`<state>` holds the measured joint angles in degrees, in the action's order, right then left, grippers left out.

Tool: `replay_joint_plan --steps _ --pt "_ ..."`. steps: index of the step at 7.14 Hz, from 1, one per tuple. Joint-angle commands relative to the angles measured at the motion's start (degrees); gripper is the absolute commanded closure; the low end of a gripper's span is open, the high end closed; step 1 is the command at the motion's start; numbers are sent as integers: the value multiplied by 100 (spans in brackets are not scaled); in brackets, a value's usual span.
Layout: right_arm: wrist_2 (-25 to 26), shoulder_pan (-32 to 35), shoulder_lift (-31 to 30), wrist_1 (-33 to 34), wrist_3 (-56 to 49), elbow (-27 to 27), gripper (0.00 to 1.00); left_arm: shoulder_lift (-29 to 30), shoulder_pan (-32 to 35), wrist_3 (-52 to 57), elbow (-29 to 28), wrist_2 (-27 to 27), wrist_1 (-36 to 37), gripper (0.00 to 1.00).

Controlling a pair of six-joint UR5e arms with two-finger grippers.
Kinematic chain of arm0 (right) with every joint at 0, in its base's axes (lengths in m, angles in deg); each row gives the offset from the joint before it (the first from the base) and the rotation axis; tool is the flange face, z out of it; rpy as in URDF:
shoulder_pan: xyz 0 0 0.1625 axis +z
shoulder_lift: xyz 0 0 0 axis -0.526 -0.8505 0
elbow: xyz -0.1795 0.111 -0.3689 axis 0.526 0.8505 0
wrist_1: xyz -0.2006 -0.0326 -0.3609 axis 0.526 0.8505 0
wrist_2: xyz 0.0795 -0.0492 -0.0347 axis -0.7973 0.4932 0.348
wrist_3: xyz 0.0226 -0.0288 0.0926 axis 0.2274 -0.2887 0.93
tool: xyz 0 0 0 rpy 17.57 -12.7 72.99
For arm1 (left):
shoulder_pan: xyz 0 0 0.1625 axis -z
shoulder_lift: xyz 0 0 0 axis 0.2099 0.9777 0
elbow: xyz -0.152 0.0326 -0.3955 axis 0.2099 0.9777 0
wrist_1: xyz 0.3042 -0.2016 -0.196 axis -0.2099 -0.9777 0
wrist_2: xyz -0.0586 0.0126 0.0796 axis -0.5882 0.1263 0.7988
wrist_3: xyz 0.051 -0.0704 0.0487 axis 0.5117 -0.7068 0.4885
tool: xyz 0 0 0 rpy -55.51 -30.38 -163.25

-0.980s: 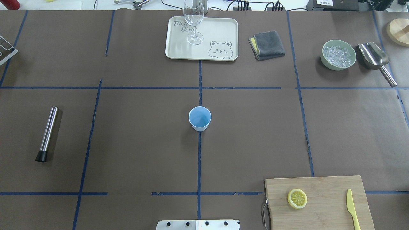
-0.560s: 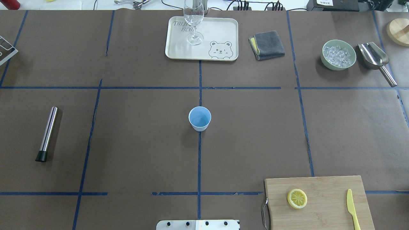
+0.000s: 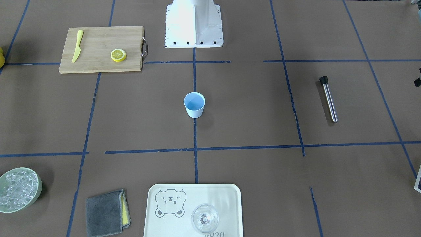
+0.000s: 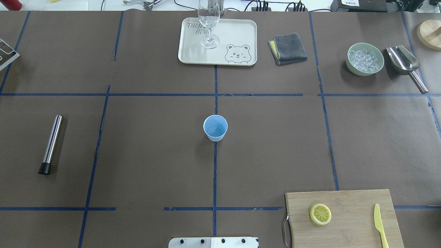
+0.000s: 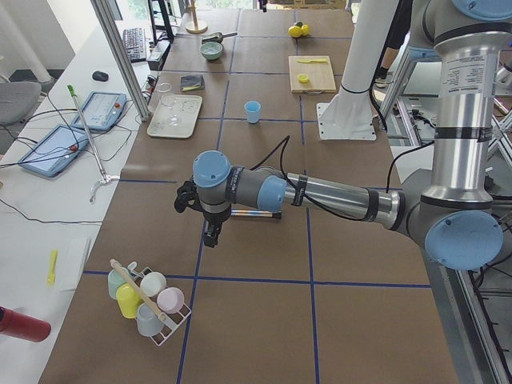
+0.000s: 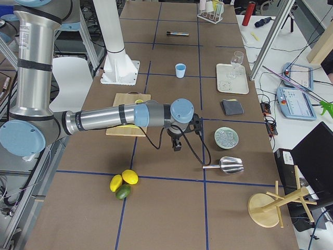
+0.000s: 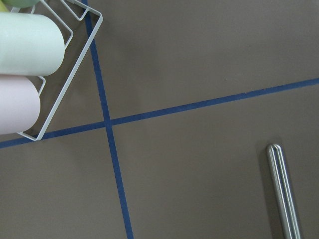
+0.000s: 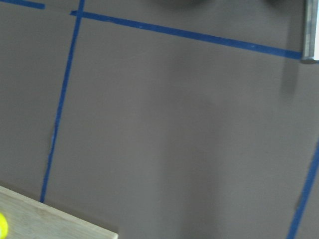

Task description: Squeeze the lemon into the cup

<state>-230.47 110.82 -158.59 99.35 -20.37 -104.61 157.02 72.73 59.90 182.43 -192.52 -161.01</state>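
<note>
While both arms hang out at the table's two ends, nothing of the squeeze is under way yet. The lemon (image 4: 320,214) lies flat, cut face up, on the wooden cutting board (image 4: 355,201) close to the robot's base on its right side, well apart from the yellow knife (image 4: 380,225) at the board's outer edge. That gap should leave room for fingers to come down around the slice. The cup (image 4: 215,128) stands upright and looks empty at the table's middle, right on the centre tape line. It sits where either arm could reach it, and well apart from the lemon. Over on the right, the right gripper (image 6: 177,146) points down above bare table just beyond the board's outer end. It shows only in the side view, with its fingers spread wide. Its wrist camera catches just a corner of the board and a sliver of yellow I can't identify. On the other side, the left gripper (image 5: 210,234) hovers above bare table outward of the steel bar (image 4: 51,144), near the wire rack of cups (image 5: 148,300). Its fingers are spread wide too, and nothing appears to be carried. My read is that the right arm is the natural pick for the slice, being on the board's side. It would need to swing back over the board, take the lemon by its rind edges, and carry it over the cup's mouth. A thin slice lying flat may be awkward to pinch.
</note>
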Motion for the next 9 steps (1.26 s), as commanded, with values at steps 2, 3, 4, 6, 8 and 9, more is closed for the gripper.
replay_joint_plan --steps 2,3,4,6,8,9 --pt "745 -2230 -331 -2589 4065 -756 0 -130 -29 -14 30 -11 -402 0" --pt "1361 -3066 -420 -3297 4948 -818 0 -138 -38 -14 13 -11 -700 0" --pt "2446 -4214 -412 -3557 6114 -1123 0 -138 -55 -31 21 -11 -773 0" --pt "4297 -6187 -447 -3559 7684 -1522 0 -138 -117 -49 -5 -2 -1002 0" --pt "7035 -8278 -622 -3533 9265 -1540 0 -138 -117 -40 12 -2 -1002 0" --pt "7254 -8547 -666 -3533 9386 -1531 0 -147 -117 -23 13 -2 -1002 0"
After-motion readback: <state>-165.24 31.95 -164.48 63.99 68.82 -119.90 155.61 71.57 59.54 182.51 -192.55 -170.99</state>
